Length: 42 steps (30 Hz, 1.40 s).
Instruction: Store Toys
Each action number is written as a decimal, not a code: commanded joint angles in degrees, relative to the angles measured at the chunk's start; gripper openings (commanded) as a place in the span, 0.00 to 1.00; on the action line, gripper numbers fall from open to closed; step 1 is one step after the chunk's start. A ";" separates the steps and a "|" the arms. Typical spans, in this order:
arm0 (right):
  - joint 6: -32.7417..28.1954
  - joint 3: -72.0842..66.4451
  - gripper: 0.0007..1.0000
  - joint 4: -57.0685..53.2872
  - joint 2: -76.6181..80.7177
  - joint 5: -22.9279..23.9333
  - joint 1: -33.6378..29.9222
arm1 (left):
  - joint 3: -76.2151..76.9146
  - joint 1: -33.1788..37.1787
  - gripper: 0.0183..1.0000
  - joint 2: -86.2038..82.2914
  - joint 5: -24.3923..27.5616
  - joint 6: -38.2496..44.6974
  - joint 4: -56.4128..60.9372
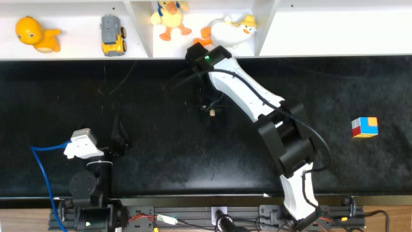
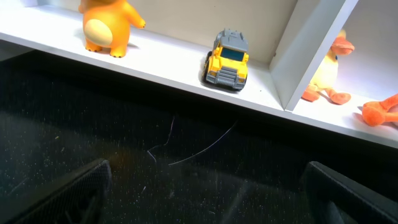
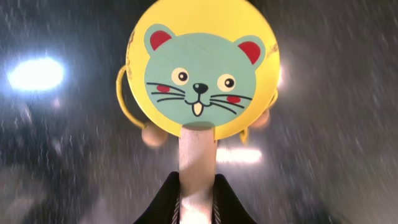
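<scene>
Fingers on the right gripper (image 3: 197, 190) are pinched tight on the stick (image 3: 198, 155) of a yellow drum toy (image 3: 202, 74) with a cat face. The big black bench (image 1: 161, 148) is under it. The white shelf (image 1: 77, 54) is close ahead, with a truck (image 1: 112, 34) on it. The left gripper (image 2: 208, 193) sits low over the bench, fingers wide apart. I think the drum toy is being carried to the shelf. Next it must go over the shelf edge to a free spot. A little cube (image 1: 364, 127) waits on the bench.
</scene>
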 commanded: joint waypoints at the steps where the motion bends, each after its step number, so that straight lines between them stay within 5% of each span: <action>1: -0.92 3.65 0.04 -4.37 -7.85 -0.09 0.15 | -0.11 -0.37 1.00 -0.68 0.57 1.29 -0.11; 13: -0.15 -5.51 0.04 -15.96 -32.39 14.36 -1.70 | -0.11 -0.39 1.00 -0.68 0.57 1.29 -0.11; 22: -5.29 -25.53 0.04 -8.00 -43.39 15.89 -19.17 | -0.11 -0.37 1.00 -0.68 0.55 1.29 -0.11; 33: -25.55 -29.88 0.05 14.49 -44.35 7.08 -37.70 | -0.11 -0.37 1.00 -0.68 0.57 1.29 -0.11; 42: -43.23 -29.88 0.05 28.72 -41.11 -4.52 -40.39 | -0.11 -0.37 1.00 -0.68 0.57 1.29 -0.11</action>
